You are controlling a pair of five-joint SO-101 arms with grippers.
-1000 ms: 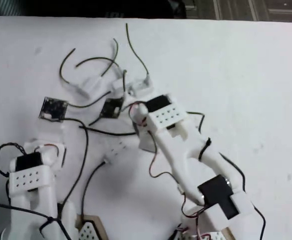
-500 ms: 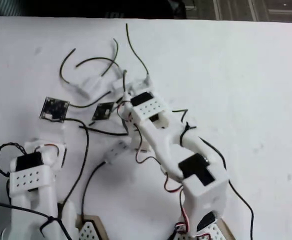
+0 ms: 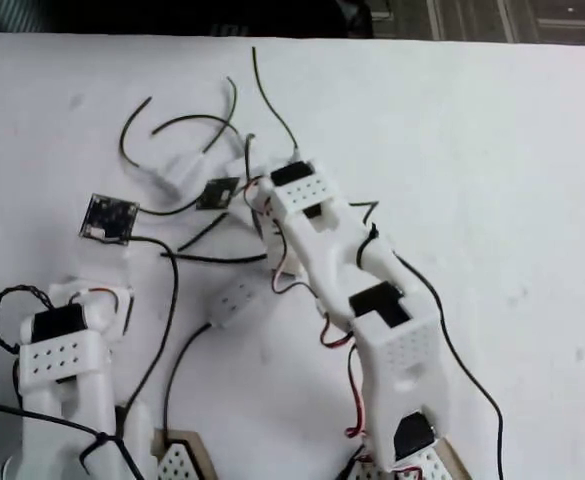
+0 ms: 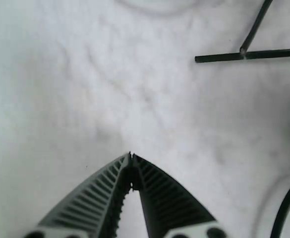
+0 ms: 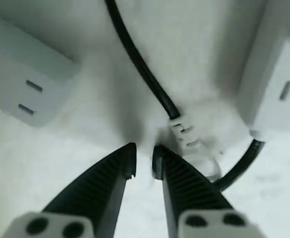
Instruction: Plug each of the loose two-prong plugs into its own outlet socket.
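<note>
At the near left corner of the table [image 3: 492, 150] the left arm [image 3: 62, 350] stands, and its wrist view shows the left gripper [image 4: 131, 163] with its ribbed fingertips pressed together, holding nothing, over bare white tabletop; a thin black wire [image 4: 249, 54] lies on the table beyond it. From the near edge toward the middle, the right arm [image 3: 372, 300] stretches out over a tangle of black cords. A white block [image 3: 237, 298] with a black cord on its end lies near the middle, beside that arm. In the right wrist view the right gripper [image 5: 143, 161] hangs low over the table with only a narrow gap between its fingers and nothing in it. A white plug [image 5: 189, 141] on a black cord [image 5: 135, 54] lies flat on the table just beside one finger; its prongs cannot be made out. Beyond the gripper, to one side, sits a white socket block [image 5: 26, 94] with two slots showing, apart from the plug; on the other side is a second socket block [image 5: 278, 84] with one slot in sight, close to the plug's cord. The two small black square pieces [image 3: 107, 217] are camera boards mounted on the arms; farther out on the table lies another white block [image 3: 180, 172].
</note>
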